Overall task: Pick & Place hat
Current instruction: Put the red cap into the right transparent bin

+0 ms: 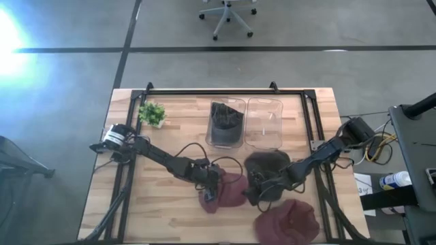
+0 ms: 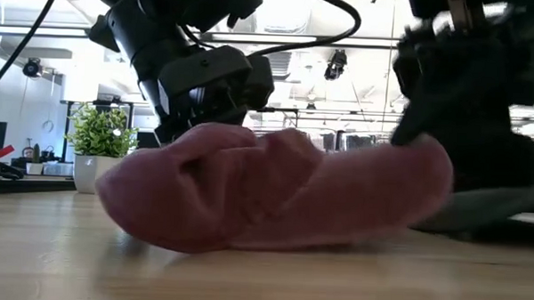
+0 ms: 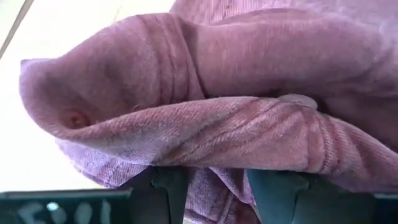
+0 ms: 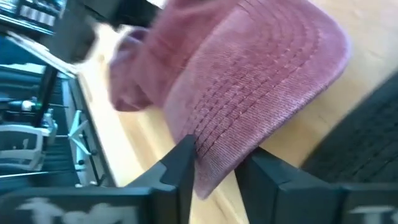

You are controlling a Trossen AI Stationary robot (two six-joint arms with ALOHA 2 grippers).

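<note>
A maroon hat (image 1: 228, 192) lies on the wooden table between both grippers; in the low view the hat (image 2: 274, 199) rests on the tabletop by its underside. My left gripper (image 1: 208, 188) is at its left side, shut on the crown cloth. My right gripper (image 1: 257, 188) is at its right side, shut on the stitched brim (image 4: 261, 81). A second maroon hat (image 1: 287, 221) lies near the table's near edge, and a dark hat (image 1: 267, 163) lies just beyond my right gripper. My left gripper pinches a bunched fold of the maroon crown (image 3: 214, 177) between its two fingers (image 3: 168, 190), coming at it slanting down from the table's left. Several layers sit in the hold, and the cloth bulges out past the fingers. The hat stays down on the table. My right gripper has the brim's edge (image 4: 211, 168) between its two fingers (image 4: 180, 165), coming at it slanting down from the table's right. The brim's stitched top faces the wrist camera. In the low view this brim end (image 2: 426, 173) stands a little above the tabletop.
Two clear bins stand at the table's far side: the left bin (image 1: 226, 109) holds a dark hat, the right bin (image 1: 264, 109) shows nothing inside. A small potted plant (image 1: 151, 113) stands far left. A black frame (image 1: 225, 90) runs along the far edge. Bare wood lies near left.
</note>
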